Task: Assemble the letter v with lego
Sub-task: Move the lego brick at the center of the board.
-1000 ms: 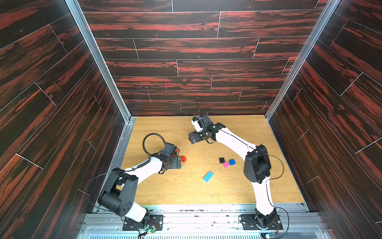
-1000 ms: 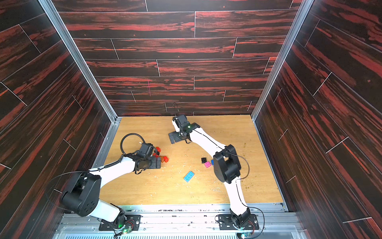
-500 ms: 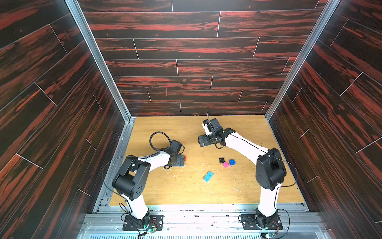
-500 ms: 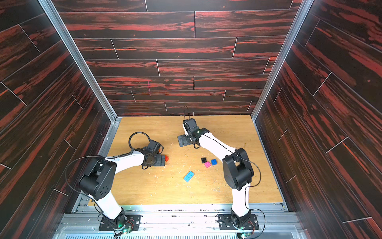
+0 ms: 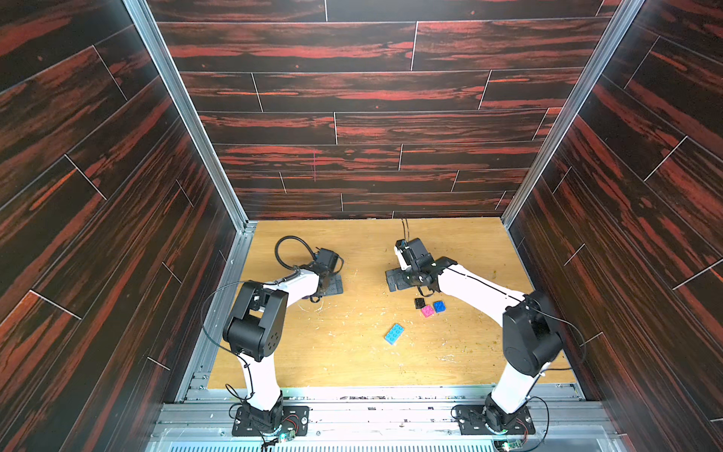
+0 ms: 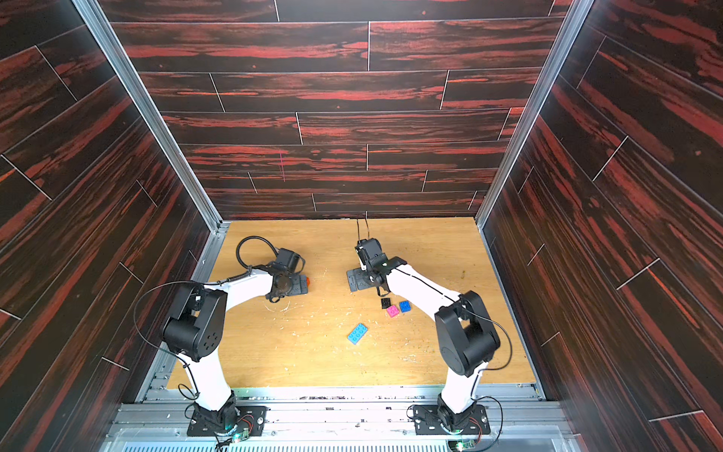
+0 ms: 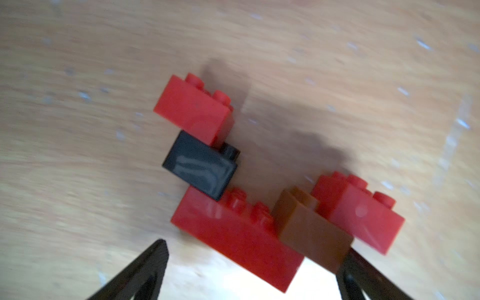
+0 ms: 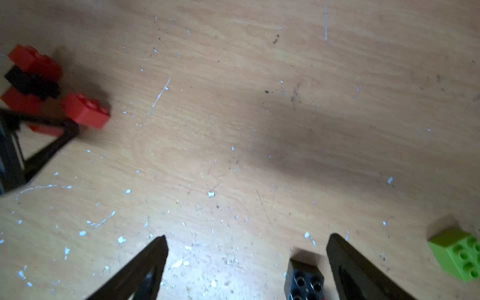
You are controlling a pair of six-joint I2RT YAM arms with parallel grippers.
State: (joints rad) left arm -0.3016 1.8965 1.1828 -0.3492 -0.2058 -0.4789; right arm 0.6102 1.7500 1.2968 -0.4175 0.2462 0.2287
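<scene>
Five lego bricks are joined into one build [image 7: 259, 197] that lies on the bench [image 5: 352, 364]. The left wrist view shows it best. A long red brick [image 7: 233, 233] makes the base. At one end a black brick [image 7: 200, 166] steps up, with a red brick [image 7: 192, 111] above it. At the other end sits an orange-brown brick [image 7: 311, 228], with a second red brick [image 7: 358, 213] beyond it.

The left hand [image 7: 253, 253] is open and its fingers stand on both sides of the base. One finger is apart from the base. The other is just beside the orange-brown brick, and I cannot tell if it touches. In both top views the left hand hides almost all of the build; only a small red-orange edge [image 6: 308, 280] shows in a top view.

Both top views show four separate bricks. A loose black brick [image 5: 419, 302], a pink brick [image 5: 427, 311] and a blue brick [image 5: 439, 306] sit close together near the right arm [image 5: 477, 289]. A light blue brick [image 5: 394, 334], the longer one, lies apart from them.

The right hand [image 8: 248, 242] is open too, well above the bench. Its wrist view shows the loose black brick [image 8: 304, 280] on the bench, well below its fingers and not gripped. The same view alone shows a green brick [image 8: 457, 254] outside the fingers.
</scene>
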